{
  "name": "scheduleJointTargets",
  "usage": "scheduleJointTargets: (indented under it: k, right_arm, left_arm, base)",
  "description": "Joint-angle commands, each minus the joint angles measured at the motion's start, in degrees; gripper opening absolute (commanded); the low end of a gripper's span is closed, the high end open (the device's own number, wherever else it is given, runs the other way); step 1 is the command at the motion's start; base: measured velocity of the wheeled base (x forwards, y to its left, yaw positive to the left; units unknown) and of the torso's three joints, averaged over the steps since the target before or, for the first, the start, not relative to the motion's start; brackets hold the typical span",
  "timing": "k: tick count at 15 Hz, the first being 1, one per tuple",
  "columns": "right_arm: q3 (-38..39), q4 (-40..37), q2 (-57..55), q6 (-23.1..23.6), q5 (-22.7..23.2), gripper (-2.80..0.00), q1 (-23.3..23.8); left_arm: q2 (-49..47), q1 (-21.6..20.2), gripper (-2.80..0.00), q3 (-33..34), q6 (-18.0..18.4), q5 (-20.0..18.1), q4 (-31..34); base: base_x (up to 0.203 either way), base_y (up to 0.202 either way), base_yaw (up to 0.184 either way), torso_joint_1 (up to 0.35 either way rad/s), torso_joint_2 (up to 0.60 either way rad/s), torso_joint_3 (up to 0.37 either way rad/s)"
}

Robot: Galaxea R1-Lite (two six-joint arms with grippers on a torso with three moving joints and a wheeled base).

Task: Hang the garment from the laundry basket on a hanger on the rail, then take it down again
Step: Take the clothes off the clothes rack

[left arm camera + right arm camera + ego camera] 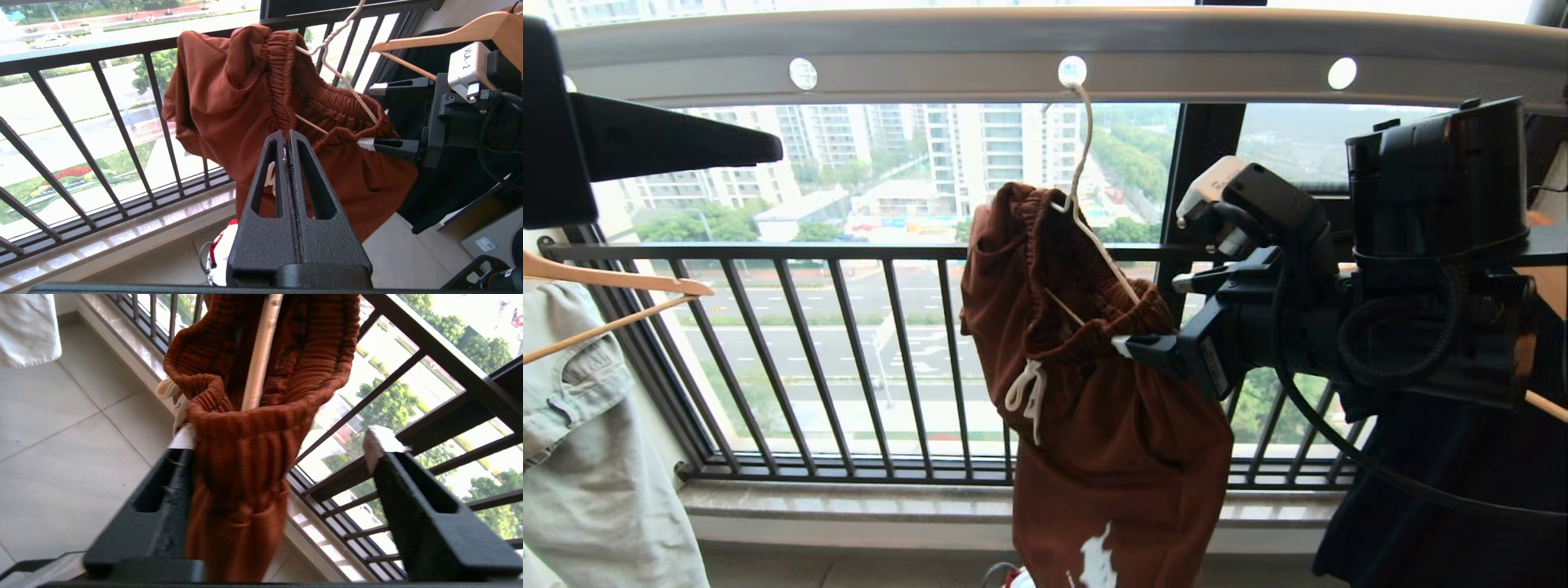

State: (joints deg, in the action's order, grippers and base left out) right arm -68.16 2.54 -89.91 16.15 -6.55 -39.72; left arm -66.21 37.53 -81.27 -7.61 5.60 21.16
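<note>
The shorts (1111,425) hang bunched on the hanger (1086,204), whose hook sits in a hole of the rail (1045,57). The right gripper (1152,314) is at the waistband, jaws apart, fabric between them, one finger (163,498) touching it. The left gripper (288,136) stands just short of the shorts, jaws together, holding nothing. Basket (220,253) below on the floor.

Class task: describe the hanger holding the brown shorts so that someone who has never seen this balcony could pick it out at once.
Find the silver rail with round holes overhead. From its middle hole hangs one thin cream-white wire hanger, carrying rust-brown shorts. The other hangers are thicker, of light wood.
</note>
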Motion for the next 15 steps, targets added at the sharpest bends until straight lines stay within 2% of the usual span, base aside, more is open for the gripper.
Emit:
scheduleJointTargets:
  k: [1, 3, 9, 12, 13, 15]
  right_arm:
    - [-0.4, 0.1, -0.6, 0.6, 0.2, -2.8, 0.1]
    - [-0.3, 0.1, -0.5, 0.6, 1.1, -2.8, 0.1]
    - [-0.3, -0.2, 0.2, 0.3, 9.2, -2.8, 0.1]
    - [-0.3, -0.2, 0.6, 0.2, 9.4, -2.8, 0.3]
    - [-0.3, -0.3, 0.9, 0.2, 9.4, -2.8, 0.7]
    - [-0.3, -0.3, 1.1, 0.3, 9.3, -2.8, 1.2]
  left_arm:
    - [-0.5, 0.0, -2.8, 0.1, 0.0, 0.0, 0.1]
    - [-0.6, 0.0, -2.8, 0.1, 0.0, 0.0, 0.1]
    - [-0.9, 0.0, -2.8, 0.1, 0.0, 0.0, 0.1]
    - [-2.6, -0.1, -2.8, 0.1, 0.1, 0.8, 0.8]
    - [-3.1, -0.3, -2.8, -0.2, 0.2, 0.9, 2.1]
    - [-4.2, -0.8, -2.8, -2.1, 0.7, 0.9, 8.9]
  base:
    - [0.0, 0.0, 0.0, 0.0, 0.0, 0.0]
    - [0.0, 0.0, 0.0, 0.0, 0.0, 0.0]
    - [0.0, 0.0, 0.0, 0.0, 0.0, 0.0]
    - [0.0, 0.0, 0.0, 0.0, 0.0, 0.0]
    - [0.0, 0.0, 0.0, 0.0, 0.0, 0.0]
    - [0.0, 0.0, 0.0, 0.0, 0.0, 0.0]
